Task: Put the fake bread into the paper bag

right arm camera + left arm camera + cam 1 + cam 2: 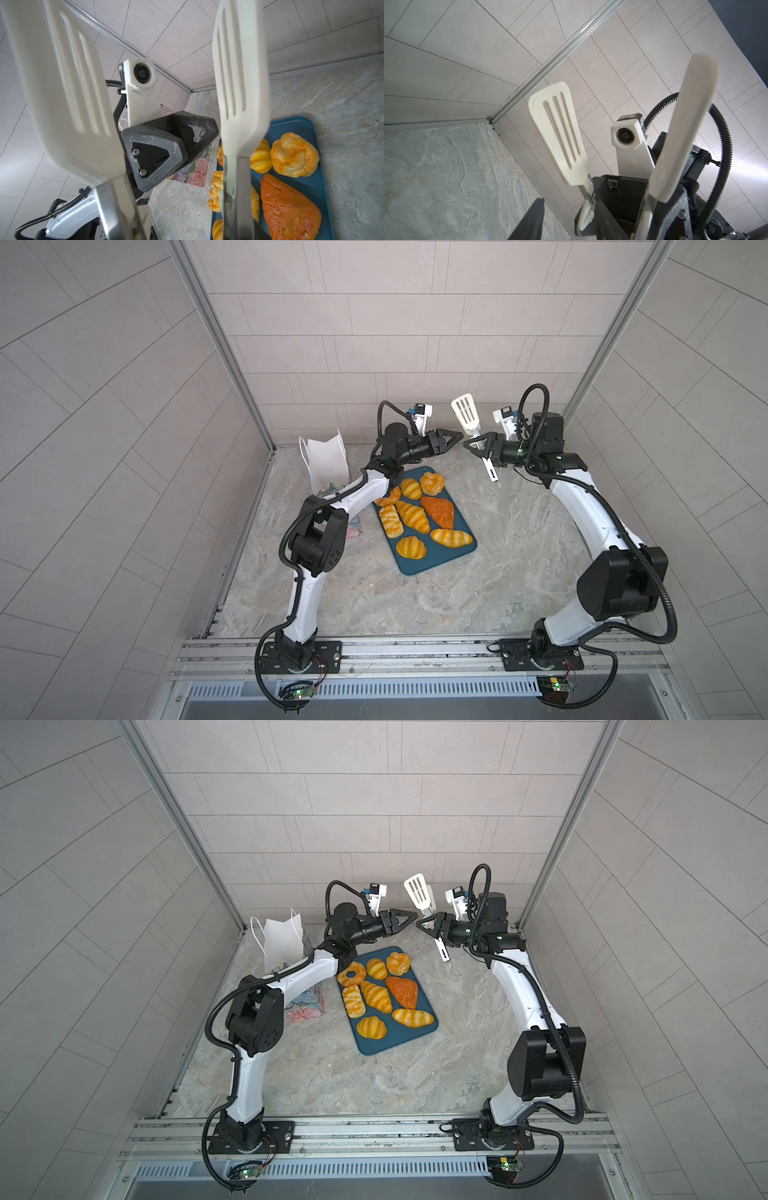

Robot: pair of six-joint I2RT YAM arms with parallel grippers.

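Fake bread (413, 516) on tray; right pincer (473, 445) clenched on tongs; left pincer (455, 435) released.
Eight glossy golden-yellow toy pastries, one a darker orange-brown, all lie on a flat dark teal tray (432, 562), below both pincers and nearer the arm bases. The tall floral paper bag (326, 460) stands upright, mouth open, well to the outer side of the left pincer. That pincer's black jaws stand apart and empty, near the right pincer without touching it. The right pincer grips the handle of the white slotted tongs (465, 411), blades raised and spread.

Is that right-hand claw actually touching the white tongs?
Touching. In a top view the right gripper is clamped around the handles of the tongs, whose slotted blades stick up above it.
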